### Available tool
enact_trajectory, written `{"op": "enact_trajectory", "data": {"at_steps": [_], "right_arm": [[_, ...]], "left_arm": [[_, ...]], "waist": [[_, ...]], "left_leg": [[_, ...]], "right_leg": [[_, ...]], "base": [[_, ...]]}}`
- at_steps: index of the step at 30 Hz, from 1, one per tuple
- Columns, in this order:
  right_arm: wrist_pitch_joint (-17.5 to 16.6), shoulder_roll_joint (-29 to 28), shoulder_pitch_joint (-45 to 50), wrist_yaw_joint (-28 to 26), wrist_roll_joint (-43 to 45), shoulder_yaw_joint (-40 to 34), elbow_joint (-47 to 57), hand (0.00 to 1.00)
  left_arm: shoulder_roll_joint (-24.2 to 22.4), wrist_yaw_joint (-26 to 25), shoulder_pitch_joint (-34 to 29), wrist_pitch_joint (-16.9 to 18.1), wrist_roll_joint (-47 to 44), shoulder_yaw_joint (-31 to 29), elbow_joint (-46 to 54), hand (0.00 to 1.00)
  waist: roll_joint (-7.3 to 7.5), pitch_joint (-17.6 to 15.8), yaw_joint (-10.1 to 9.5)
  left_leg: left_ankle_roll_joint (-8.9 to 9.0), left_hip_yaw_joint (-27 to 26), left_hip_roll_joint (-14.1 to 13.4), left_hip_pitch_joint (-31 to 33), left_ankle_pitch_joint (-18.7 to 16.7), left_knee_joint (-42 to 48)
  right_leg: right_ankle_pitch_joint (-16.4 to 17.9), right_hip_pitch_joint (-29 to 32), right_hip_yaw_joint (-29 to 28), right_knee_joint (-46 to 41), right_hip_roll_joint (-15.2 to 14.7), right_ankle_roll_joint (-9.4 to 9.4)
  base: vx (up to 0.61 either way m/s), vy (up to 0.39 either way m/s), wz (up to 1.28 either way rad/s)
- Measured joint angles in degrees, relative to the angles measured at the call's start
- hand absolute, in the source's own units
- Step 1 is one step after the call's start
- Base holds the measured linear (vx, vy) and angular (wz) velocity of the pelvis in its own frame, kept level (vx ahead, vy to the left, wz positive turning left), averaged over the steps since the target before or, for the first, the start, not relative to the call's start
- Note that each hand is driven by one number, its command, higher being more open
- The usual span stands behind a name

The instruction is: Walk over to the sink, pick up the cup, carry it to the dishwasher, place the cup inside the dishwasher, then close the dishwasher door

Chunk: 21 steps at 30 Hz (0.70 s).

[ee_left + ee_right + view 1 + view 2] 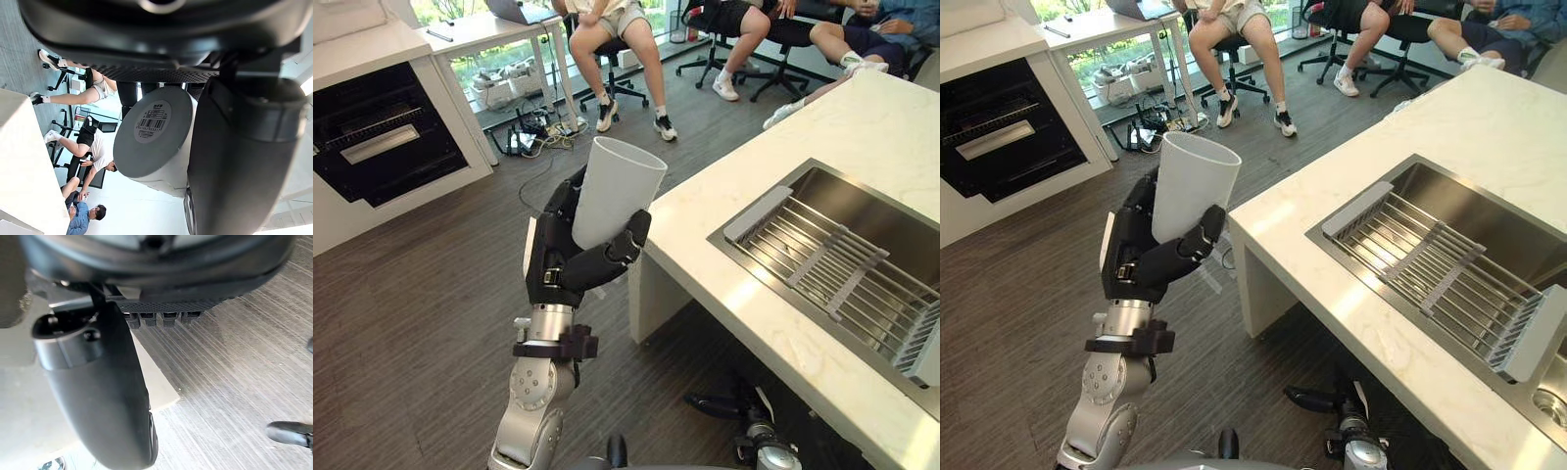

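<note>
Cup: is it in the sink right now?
No. The left robot hand holds the cup upright over the floor, fingers curled round it, apart from the sink.

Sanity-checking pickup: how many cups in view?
1. The tall white tapered cup is held mouth up in the dark left hand, over the grey floor beside the white counter. The steel sink is partly cut off, so another may be hidden.
</note>
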<state>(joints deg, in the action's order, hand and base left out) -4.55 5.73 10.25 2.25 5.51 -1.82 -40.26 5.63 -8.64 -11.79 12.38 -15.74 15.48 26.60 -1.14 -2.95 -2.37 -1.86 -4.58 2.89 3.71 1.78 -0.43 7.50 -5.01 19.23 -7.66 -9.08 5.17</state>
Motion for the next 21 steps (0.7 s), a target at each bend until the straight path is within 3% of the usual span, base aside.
{"op": "enact_trajectory", "data": {"at_steps": [4, 5, 6, 9, 13, 15, 17, 18, 19, 21], "right_arm": [[0.0, 0.1, -0.9, 0.0, 0.0, 0.0, -1.9, 1.00], [0.0, -0.5, -1.2, 0.0, 0.0, 0.0, -1.9, 1.00], [0.0, -1.1, -1.2, 0.0, 0.0, 0.1, -2.0, 1.00], [0.0, -1.5, -1.8, -0.5, 0.0, 1.3, -1.9, 1.00], [0.0, -1.6, -2.0, -0.5, 0.1, 1.3, 0.4, 1.00], [0.0, -1.4, -1.6, -0.3, 0.1, 1.3, 1.7, 1.00], [-0.1, -1.6, -0.5, 0.1, 0.3, 1.6, 4.3, 1.00], [-0.1, -1.7, -0.5, 0.2, 1.3, 2.1, 5.1, 1.00], [-0.1, -1.6, -0.5, 0.3, 1.7, 2.1, 5.6, 1.00], [-0.3, -1.3, -0.6, 0.3, 2.2, 2.3, 8.6, 1.00]], "left_arm": [[-0.8, 0.8, -1.2, -0.1, 0.0, -1.0, 1.6, 0.00], [-0.2, 0.7, -1.2, -0.1, 0.0, -2.2, 2.8, 0.00], [-0.1, 0.5, -1.1, 0.0, 0.0, -3.0, 3.2, 0.00], [-0.1, -0.9, -0.8, 0.3, 0.0, -3.4, 3.2, 0.00], [-0.1, -2.3, 0.4, 0.3, 0.1, -0.6, 1.9, 0.00], [-0.1, -2.4, 0.6, 0.3, 0.1, 0.9, 1.9, 0.00], [-0.2, -2.3, 0.5, 0.3, 0.2, 1.9, 1.9, 0.00], [-1.0, -2.2, -0.2, 0.2, 0.2, 2.2, 1.8, 0.00], [-1.3, -2.1, -0.5, 0.2, 0.2, 2.4, 1.8, 0.00], [-3.1, -1.3, -0.7, 0.2, 0.2, 2.8, 1.8, 0.00]], "waist": [[-0.83, -0.9, -0.05], [-0.10, -1.7, 0.09], [-0.58, -2.1, 0.22], [-0.75, -2.5, 0.08], [-0.49, -3.4, 0.95], [-0.36, -3.4, 1.60], [0.64, -3.0, 1.65], [0.31, -2.7, 1.74], [-0.36, -2.5, 1.82], [-2.08, -2.2, 0.68]], "left_leg": [[-1.57, 4.7, 0.1, -0.5, -1.8, 2.4], [-2.30, 6.6, 1.1, -1.0, -2.3, 3.4], [-3.08, 9.0, 1.3, -0.9, -2.8, 4.8], [-3.26, 14.8, 1.9, 0.7, -3.6, 7.5], [-2.94, 23.9, 4.7, 0.8, -4.3, 9.7], [-2.54, 28.9, 6.6, 0.5, -5.4, 11.3], [-1.42, 33.1, 9.1, 0.6, -7.8, 13.6], [-1.35, 32.7, 7.9, 1.3, -9.4, 15.4], [-0.96, 30.8, 6.3, 2.0, -10.1, 17.1], [3.14, 23.6, 0.1, 3.9, -12.5, 21.3]], "right_leg": [[0.6, 5.4, 1.2, -19.3, -2.8, -1.02], [-0.1, 7.8, -0.4, -26.7, -4.3, -2.08], [2.3, 10.0, -3.5, -31.0, -3.7, -3.40], [8.2, 13.6, -11.5, -27.2, 2.1, -3.00], [8.6, 19.3, -23.3, -22.8, 8.6, -2.47], [8.2, 19.9, -25.6, -20.0, 9.1, -2.55], [3.9, 17.9, -23.3, -14.1, 6.7, -3.32], [1.4, 16.6, -19.3, -13.1, 6.1, -4.17], [1.3, 15.6, -17.3, -11.8, 6.3, -4.77], [0.5, 11.4, -11.7, -8.4, 8.5, -5.84]], "base": [[0.01, 0.052, 0.64], [0.08, 0.066, 0.85], [0.09, 0.048, 0.92], [0.08, 0.013, 1.03], [0.06, -0.070, 1.23], [0.11, -0.168, 1.58], [0.16, -0.227, 1.52], [0.16, -0.211, 1.16], [0.22, -0.257, 1.45], [0.27, -0.285, 1.12]]}}
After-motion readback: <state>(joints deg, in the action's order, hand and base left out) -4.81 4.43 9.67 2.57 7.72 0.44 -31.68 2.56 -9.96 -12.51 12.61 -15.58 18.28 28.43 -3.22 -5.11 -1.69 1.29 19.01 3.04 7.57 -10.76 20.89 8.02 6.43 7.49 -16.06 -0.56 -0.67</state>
